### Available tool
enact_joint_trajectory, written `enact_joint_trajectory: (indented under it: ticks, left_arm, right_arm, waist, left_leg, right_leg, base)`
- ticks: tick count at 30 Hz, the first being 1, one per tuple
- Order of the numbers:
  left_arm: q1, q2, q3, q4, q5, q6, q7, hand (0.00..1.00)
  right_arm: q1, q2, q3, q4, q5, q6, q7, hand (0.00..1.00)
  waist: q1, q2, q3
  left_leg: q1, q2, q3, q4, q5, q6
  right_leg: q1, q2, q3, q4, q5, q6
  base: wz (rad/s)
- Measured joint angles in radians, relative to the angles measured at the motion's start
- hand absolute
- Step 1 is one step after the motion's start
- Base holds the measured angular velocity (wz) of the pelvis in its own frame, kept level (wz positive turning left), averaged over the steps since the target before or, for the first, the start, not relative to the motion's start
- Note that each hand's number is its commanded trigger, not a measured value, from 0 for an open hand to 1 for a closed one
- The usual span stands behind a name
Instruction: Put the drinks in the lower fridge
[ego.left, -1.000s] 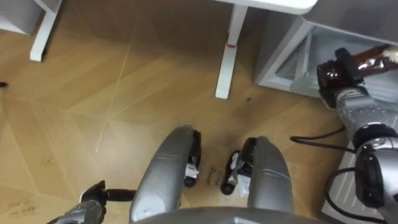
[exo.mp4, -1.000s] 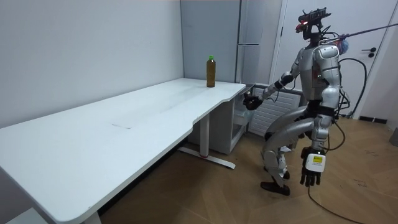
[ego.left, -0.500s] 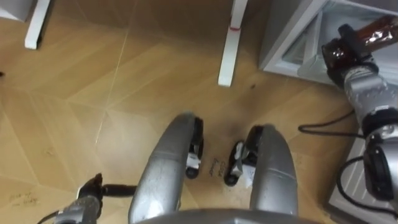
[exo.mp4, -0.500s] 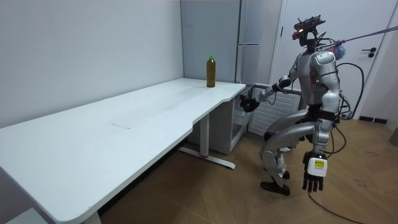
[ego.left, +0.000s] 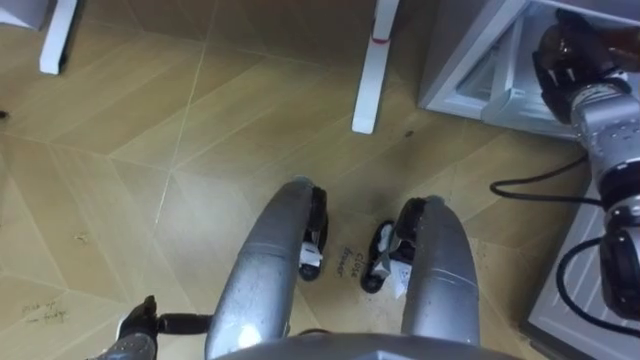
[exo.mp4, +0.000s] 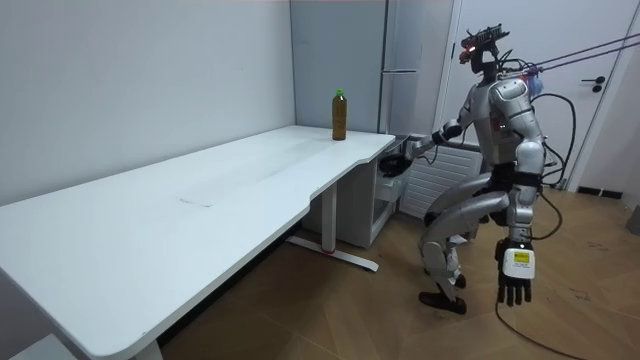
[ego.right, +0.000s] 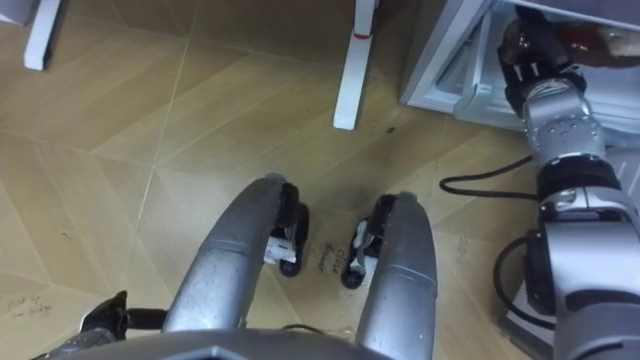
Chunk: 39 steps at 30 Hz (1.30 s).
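Note:
My right hand (ego.left: 562, 62) is letting go of a dark brown drink bottle (ego.right: 588, 42), lying on its side at the open front of the low white fridge (ego.left: 470, 78). In the room view the right hand (exo.mp4: 398, 165) reaches out to the low fridge (exo.mp4: 372, 206) beside the table's end, and I stand with bent knees. A second brown drink bottle (exo.mp4: 339, 114) with a green cap stands upright on the far corner of the white table (exo.mp4: 200, 215). My left hand (exo.mp4: 515, 276) hangs open at my side, holding nothing, and also shows low as the left hand (ego.left: 135, 330).
A white table leg (ego.left: 371, 70) stands on the wooden floor just left of the fridge. The low fridge is the bottom part of a tall grey one. A white radiator (exo.mp4: 435, 180) lines the wall behind my outstretched arm.
My right hand has carried the bottle farther towards the fridge opening, up and right in the eye view. My left hand has sunk a little lower at my side.

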Motion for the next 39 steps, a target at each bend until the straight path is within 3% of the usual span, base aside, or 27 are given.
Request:
enact_joint_trajectory:
  ticks: [5,17,30,39]
  left_arm:
    - [0.036,0.013,0.007,-0.028,0.0,-0.01,-0.002,0.0]
    - [0.043,0.016,0.032,-0.017,-0.002,-0.031,-0.001,0.0]
    - [0.042,0.016,0.03,-0.017,-0.022,-0.032,-0.002,0.0]
    - [0.043,0.016,0.029,-0.018,-0.018,-0.016,-0.002,0.0]
  right_arm:
    - [0.0,0.0,-0.002,0.003,0.0,0.001,-0.007,0.0]
    - [0.0,-0.001,-0.043,0.055,0.006,0.0,-0.061,0.0]
    - [0.0,-0.024,-0.038,0.055,-0.009,-0.002,-0.059,0.0]
    - [0.0,-0.027,-0.034,0.054,-0.155,-0.002,-0.033,0.0]
  waist:
    - [-0.004,-0.002,0.0002]
    - [-0.001,0.007,-0.0006]
    - [0.001,0.025,-0.0003]
    - [0.005,0.026,-0.0003]
  left_leg:
    - [0.027,0.01,0.0,-0.066,0.016,0.003]
    - [0.111,0.01,0.001,-0.17,0.025,-0.002]
    - [0.124,0.012,0.004,-0.189,0.027,-0.006]
    - [0.147,0.015,0.014,-0.202,0.029,-0.009]
  right_leg:
    - [0.022,0.015,-0.003,-0.069,0.025,-0.009]
    - [0.1,0.022,-0.01,-0.167,0.033,-0.008]
    - [0.108,0.028,-0.006,-0.18,0.034,-0.008]
    - [0.123,0.035,0.005,-0.19,0.04,-0.007]
  base:
    - [-0.07]
    - [0.0]
    - [0.0]
    - [-0.03]
